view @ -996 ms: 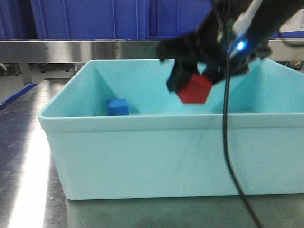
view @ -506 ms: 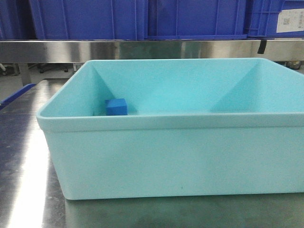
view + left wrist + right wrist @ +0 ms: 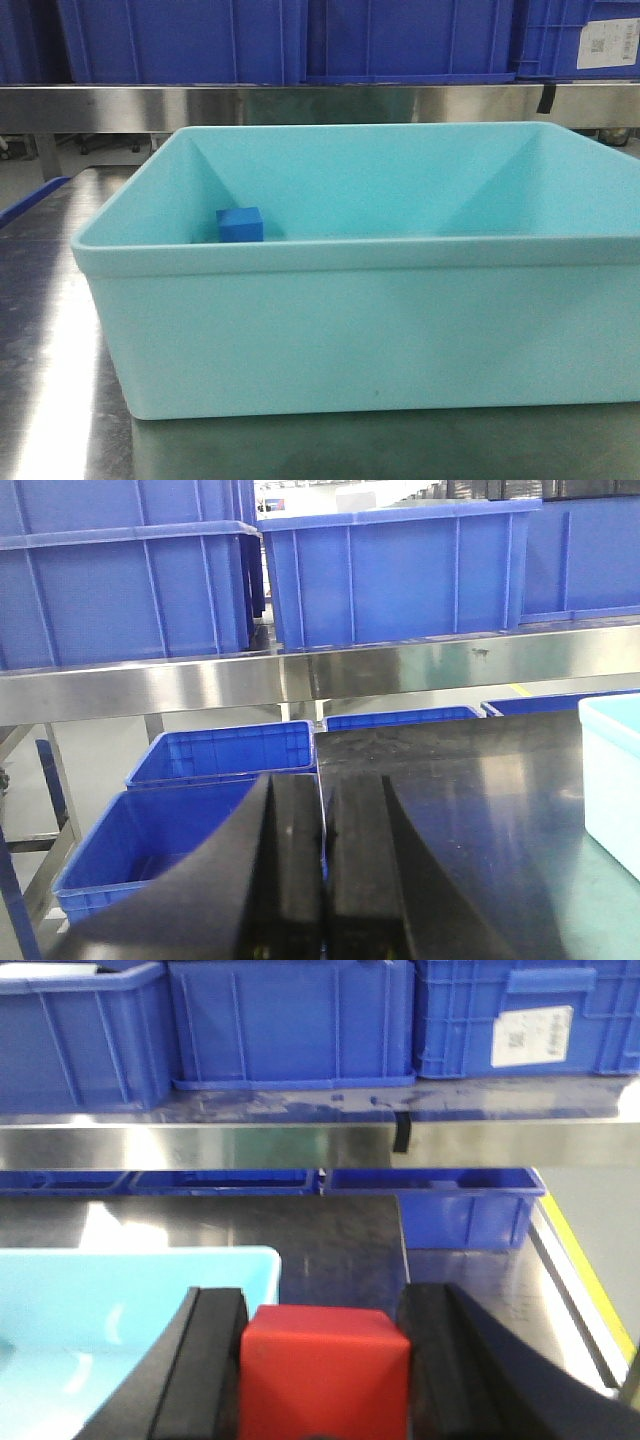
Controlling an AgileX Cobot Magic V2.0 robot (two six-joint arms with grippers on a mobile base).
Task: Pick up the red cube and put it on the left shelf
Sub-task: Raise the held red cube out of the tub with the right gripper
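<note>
One red cube (image 3: 325,1372), pinched by the right tool (image 3: 322,1360), sits bottom centre, the steel shelf (image 3: 200,1145) crossing mid-frame above it.

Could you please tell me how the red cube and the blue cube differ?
Colour: the red cube is bright red, the blue cube deep blue. State: the red cube is clamped in the right claw; the blue cube lies free, no claw near it. Place: the blue cube sits in the pale tub near its back left corner; the red cube is absent from the front view. Both are small plain blocks.
</note>
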